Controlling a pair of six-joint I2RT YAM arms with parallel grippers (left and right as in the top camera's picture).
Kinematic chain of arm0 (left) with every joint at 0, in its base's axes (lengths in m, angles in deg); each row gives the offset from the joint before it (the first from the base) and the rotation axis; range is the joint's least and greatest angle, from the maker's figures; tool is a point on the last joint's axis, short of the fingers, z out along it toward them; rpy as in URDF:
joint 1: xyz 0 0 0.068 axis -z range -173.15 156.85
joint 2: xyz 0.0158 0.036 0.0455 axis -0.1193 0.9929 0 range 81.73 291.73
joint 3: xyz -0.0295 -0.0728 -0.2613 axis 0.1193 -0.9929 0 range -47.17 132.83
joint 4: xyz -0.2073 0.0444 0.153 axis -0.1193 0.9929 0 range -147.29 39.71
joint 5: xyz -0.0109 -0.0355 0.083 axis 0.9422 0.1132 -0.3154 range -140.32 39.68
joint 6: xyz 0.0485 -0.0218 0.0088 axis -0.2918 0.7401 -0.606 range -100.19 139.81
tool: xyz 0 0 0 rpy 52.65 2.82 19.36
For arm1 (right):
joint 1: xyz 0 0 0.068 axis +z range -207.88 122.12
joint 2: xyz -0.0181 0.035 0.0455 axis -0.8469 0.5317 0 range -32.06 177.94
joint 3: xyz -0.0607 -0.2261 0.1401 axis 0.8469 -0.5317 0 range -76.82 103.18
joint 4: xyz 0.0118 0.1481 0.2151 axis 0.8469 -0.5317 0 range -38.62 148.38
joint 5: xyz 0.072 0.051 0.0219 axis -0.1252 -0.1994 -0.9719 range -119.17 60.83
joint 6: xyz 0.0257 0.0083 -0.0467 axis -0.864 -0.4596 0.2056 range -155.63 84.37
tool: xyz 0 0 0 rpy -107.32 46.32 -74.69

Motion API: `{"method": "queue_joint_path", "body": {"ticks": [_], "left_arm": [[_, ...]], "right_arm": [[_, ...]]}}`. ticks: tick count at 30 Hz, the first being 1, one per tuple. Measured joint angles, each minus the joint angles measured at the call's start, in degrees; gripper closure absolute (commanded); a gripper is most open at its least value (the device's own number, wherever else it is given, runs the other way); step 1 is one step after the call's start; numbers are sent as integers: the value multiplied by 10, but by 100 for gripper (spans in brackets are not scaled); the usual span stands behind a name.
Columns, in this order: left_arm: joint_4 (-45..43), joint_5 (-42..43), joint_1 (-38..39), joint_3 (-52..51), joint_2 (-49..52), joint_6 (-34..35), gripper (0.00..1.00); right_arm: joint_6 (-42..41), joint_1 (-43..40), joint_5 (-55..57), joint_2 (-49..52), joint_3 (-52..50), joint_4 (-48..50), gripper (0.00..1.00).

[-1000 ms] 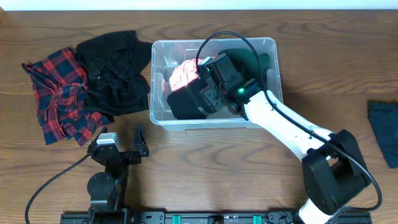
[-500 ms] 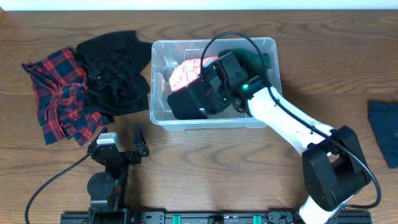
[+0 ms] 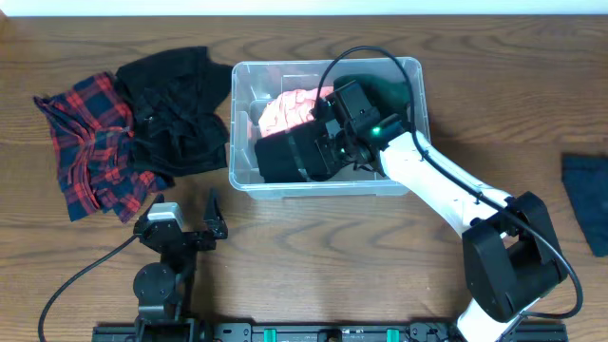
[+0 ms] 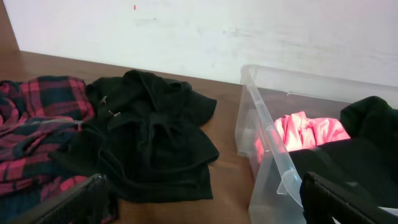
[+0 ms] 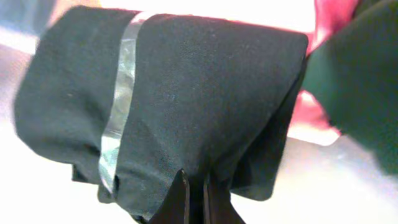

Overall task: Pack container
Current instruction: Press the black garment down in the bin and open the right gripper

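Observation:
The clear container (image 3: 239, 142) stands at the table's middle back. It holds a pink garment (image 3: 290, 109), a dark green one (image 3: 380, 90) and a black garment with a grey stripe (image 3: 285, 157). My right gripper (image 3: 323, 150) reaches into the container and is shut on a fold of that black garment (image 5: 186, 93), the cloth pinched between the fingers of the right gripper (image 5: 196, 186). My left gripper (image 3: 187, 207) rests near the front left, open and holding nothing. In the left wrist view the left gripper (image 4: 202, 199) faces the black hoodie left of the container.
A black hoodie (image 3: 176, 114) and a red plaid garment (image 3: 90, 142) lie left of the container. A dark blue cloth (image 3: 589, 195) lies at the table's right edge. Bare wood lies in front of the container.
My right gripper has closed onto the black garment inside the container and shifted slightly toward the front. The left arm has not moved.

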Motion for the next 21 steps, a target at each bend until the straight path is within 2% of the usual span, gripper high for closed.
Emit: {"method": "queue_joint_path", "body": {"ticks": [4,8,9,11,12,17,21], "left_arm": [[0,0,0,0,0,0,2],[0,0,0,0,0,0,2],[0,0,0,0,0,0,2],[0,0,0,0,0,0,2],[0,0,0,0,0,0,2],[0,0,0,0,0,0,2],[0,0,0,0,0,0,2]], "right_arm": [[-93,3,-14,0,2,-11,98],[-133,14,-17,0,2,-23,99],[-140,18,-16,0,2,-26,94],[-150,24,-12,0,2,-27,64],[-150,26,-11,0,2,-27,57],[-133,26,-7,2,28,-53,36],[-102,19,3,3,98,-128,2]]}}
